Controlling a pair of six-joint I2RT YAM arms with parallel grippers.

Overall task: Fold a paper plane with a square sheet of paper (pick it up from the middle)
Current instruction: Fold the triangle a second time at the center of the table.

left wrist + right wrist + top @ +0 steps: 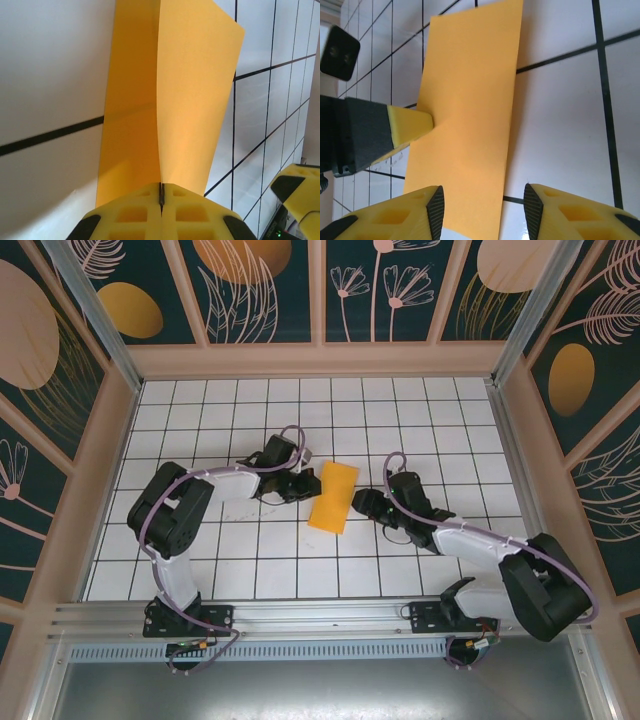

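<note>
Top view: the folded orange sheet (334, 497) lies mid-frame on the tiled bench (250, 550), between the left gripper (303, 487) and the right gripper (360, 502).
Left wrist view: left jaws pressed together on the sheet's near edge, bottom centre.
Right wrist view: right jaws about half open at the bottom, straddling the sheet's right edge and gripping nothing. The left gripper's tip meets the sheet at mid-left.

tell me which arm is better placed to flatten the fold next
Right, probably: the right gripper is open and free at the edge of the sheet of paper, while the left gripper is shut on the sheet, holding it.
</note>
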